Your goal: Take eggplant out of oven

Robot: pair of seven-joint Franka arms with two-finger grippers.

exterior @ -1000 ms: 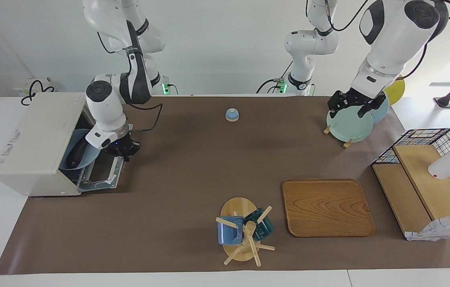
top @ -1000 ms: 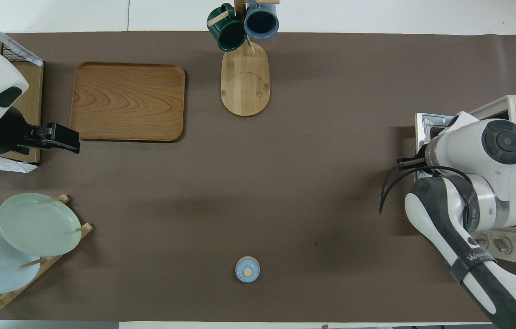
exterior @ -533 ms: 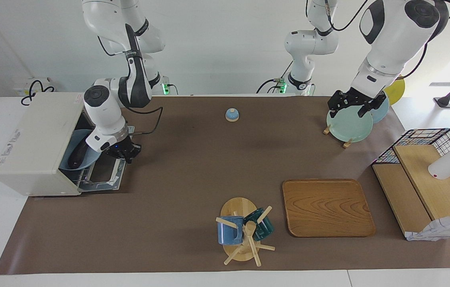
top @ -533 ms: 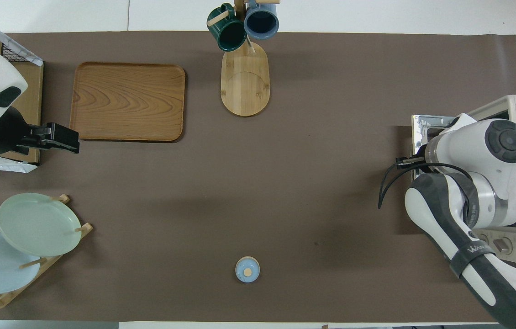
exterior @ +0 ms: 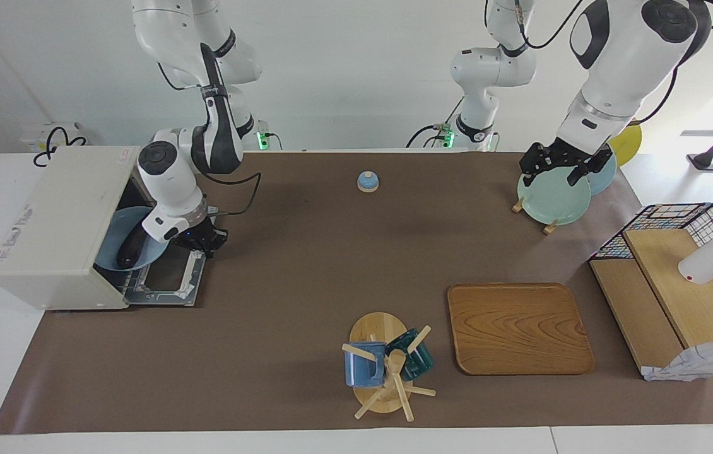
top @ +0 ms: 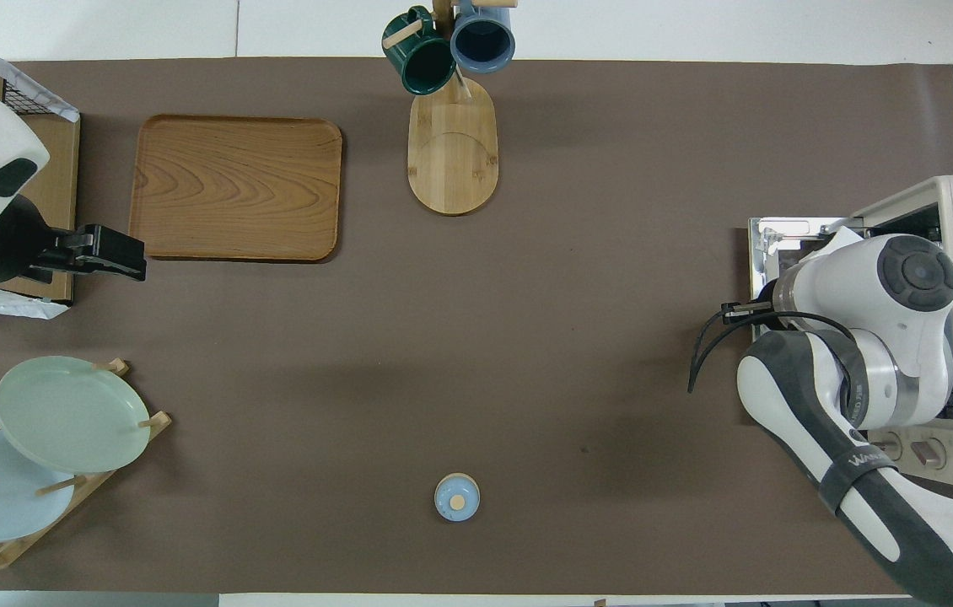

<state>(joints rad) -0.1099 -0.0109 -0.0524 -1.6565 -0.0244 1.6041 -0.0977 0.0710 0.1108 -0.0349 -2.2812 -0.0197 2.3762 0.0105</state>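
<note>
1. The eggplant (exterior: 131, 247) lies in a blue bowl (exterior: 118, 252) inside the oven (exterior: 57, 224), at the right arm's end of the table; the oven door (exterior: 170, 281) is folded down flat on the mat
2. Right gripper (exterior: 200, 241) sits low over the door's outer edge by the handle, fingers closed, nothing visibly held apart from possibly the handle itself (contact is hidden by the wrist)
3. Step in hand, judged: finishing the door opening, eggplant not yet touched
4. To do it well: let go of the handle, open the fingers, come in low over the door and level with the rack, grip the eggplant across its slim middle rather than the bowl rim, and draw it straight out so it clears the oven's top edge
5. Right arm pose: elbow bent over the oven's corner nearer the robots, forearm angled down, wrist pointing straight down
6. Left gripper (exterior: 558, 165) waits open in the air near the plate rack, holding nothing
</note>
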